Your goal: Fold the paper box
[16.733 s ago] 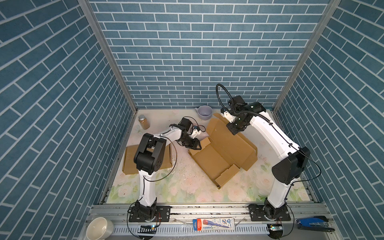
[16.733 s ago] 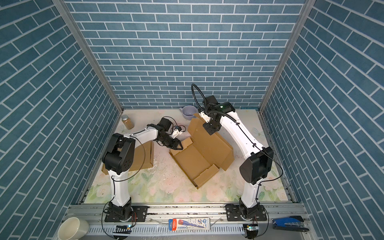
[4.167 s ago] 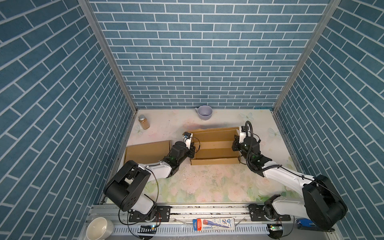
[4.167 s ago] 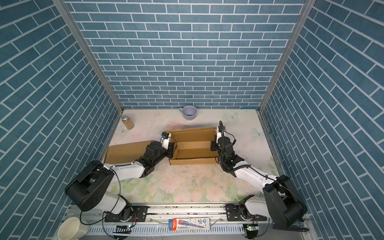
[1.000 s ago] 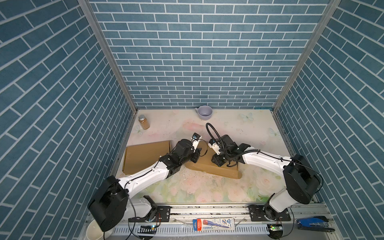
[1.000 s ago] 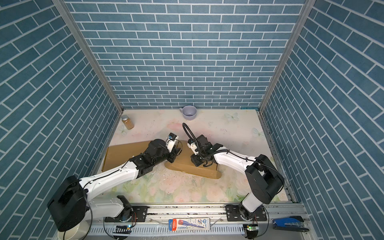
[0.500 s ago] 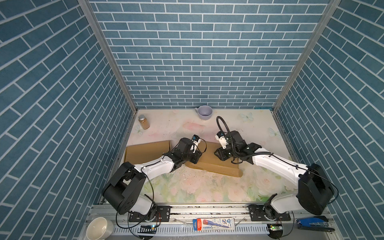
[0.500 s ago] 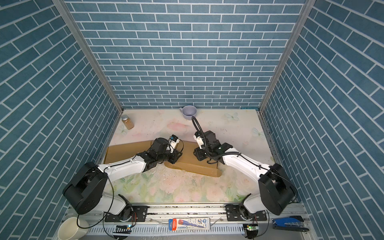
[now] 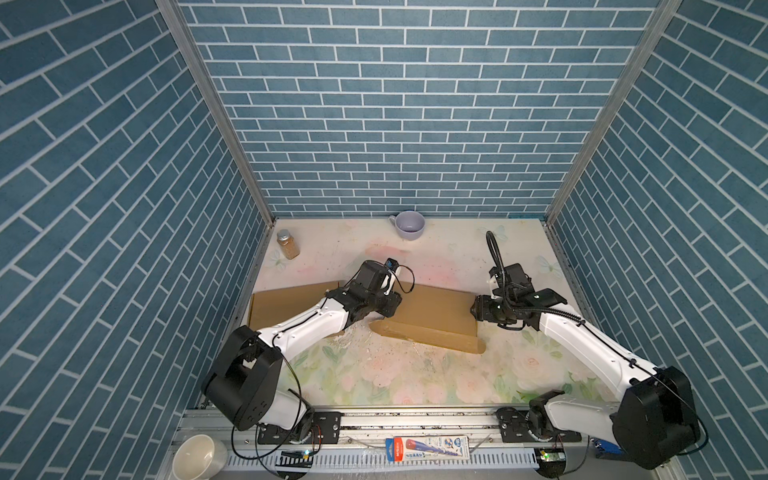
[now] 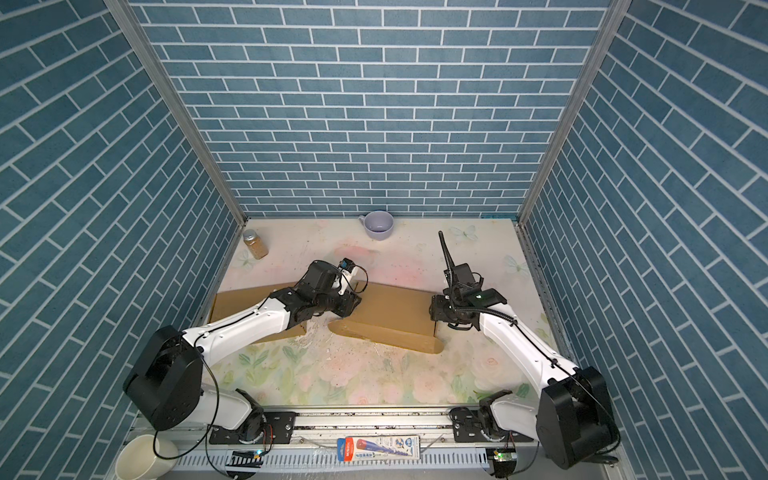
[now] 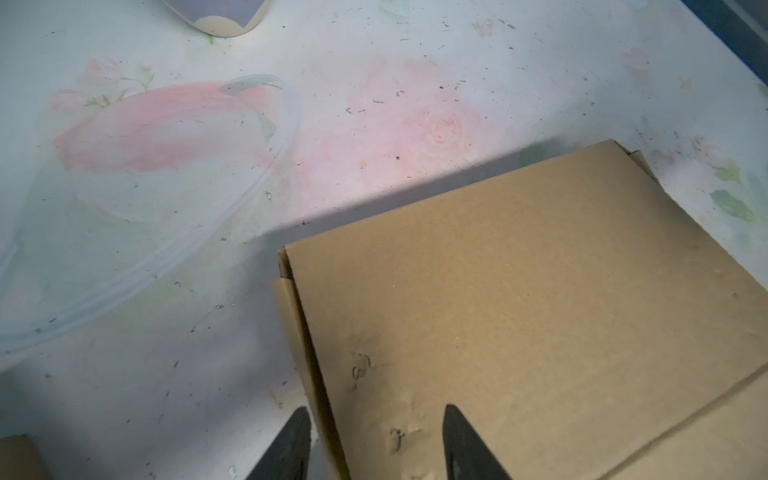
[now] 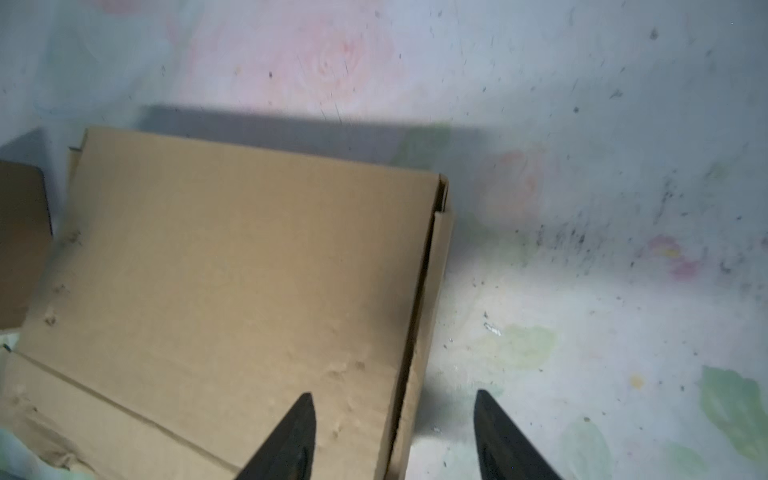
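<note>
The paper box (image 9: pixel 432 311) (image 10: pixel 390 311) is brown cardboard and lies folded shut on the floral table. My left gripper (image 9: pixel 395 307) (image 10: pixel 353 305) is at its left end. In the left wrist view that gripper (image 11: pixel 376 411) is open, its jaws standing either side of the box (image 11: pixel 519 311) end edge, pinching nothing. My right gripper (image 9: pixel 473 311) (image 10: pixel 433 311) is at the right end. In the right wrist view it (image 12: pixel 392 397) is open too, one finger over the box (image 12: pixel 228 270) top and one over the table.
A flat cardboard sheet (image 9: pixel 286 307) lies at the left under my left arm. A spice jar (image 9: pixel 287 244) stands back left and a purple cup (image 9: pixel 409 225) (image 11: pixel 220 16) by the back wall. A white bowl (image 9: pixel 199 457) and a tube package (image 9: pixel 428 446) lie on the front rail.
My right gripper has moved from the box's middle to its right end. Both grippers' jaws have opened wider. The left gripper has stayed at the left end.
</note>
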